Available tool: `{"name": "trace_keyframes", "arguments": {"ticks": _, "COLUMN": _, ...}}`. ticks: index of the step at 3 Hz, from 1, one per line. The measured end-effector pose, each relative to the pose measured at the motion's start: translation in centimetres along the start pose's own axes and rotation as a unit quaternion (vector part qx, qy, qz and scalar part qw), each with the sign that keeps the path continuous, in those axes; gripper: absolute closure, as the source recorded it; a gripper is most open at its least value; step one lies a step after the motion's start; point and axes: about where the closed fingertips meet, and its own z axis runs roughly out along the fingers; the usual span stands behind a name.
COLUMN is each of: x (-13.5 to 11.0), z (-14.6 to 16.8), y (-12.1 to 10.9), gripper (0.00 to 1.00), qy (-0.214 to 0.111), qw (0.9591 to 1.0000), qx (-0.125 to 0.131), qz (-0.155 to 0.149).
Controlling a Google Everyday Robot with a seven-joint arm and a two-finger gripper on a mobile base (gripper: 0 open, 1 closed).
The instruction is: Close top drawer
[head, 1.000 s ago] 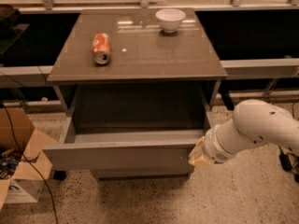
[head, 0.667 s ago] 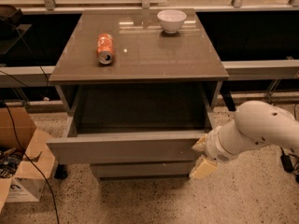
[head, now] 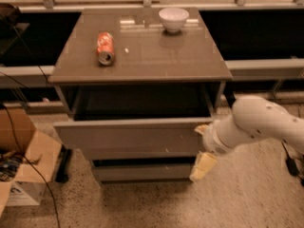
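The top drawer (head: 128, 137) of the grey-brown cabinet (head: 152, 61) stands partly pulled out, and its plain flat front faces me. Its inside is dark and looks empty. My gripper (head: 202, 148) is at the right end of the drawer front, on the white arm that reaches in from the right. Its cream fingers are spread: one fingertip (head: 201, 128) touches the front's upper right corner, and the other (head: 203, 166) hangs below the front's lower edge. The gripper holds nothing.
A red soda can (head: 105, 48) lies on its side on the cabinet top, with a white bowl (head: 173, 19) at the back. A lower drawer front (head: 142, 171) sits below. An open cardboard box (head: 23, 160) and cables lie on the floor at the left.
The drawer front has moved back toward the cabinet, so less of the drawer shows. My gripper has followed it inward at the right end.
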Motion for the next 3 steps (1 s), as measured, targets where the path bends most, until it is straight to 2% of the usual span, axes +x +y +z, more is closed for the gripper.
{"name": "trace_keyframes", "arguments": {"ticks": 1, "x": -1.0, "z": 1.7, "y": -3.1, "gripper": 0.0, "qy": -0.014, "qw": 0.9999, "qx": 0.002, "qz": -0.003}}
{"name": "trace_keyframes", "arguments": {"ticks": 2, "x": -0.9, "z": 1.7, "y": -2.9, "gripper": 0.0, "qy": -0.014, "qw": 0.9999, "qx": 0.002, "qz": -0.003}}
{"name": "trace_keyframes", "arguments": {"ticks": 3, "x": -2.8, "z": 1.8, "y": -6.3, "gripper": 0.0, "qy": -0.033, "qw": 0.9992, "qx": 0.019, "qz": -0.011}}
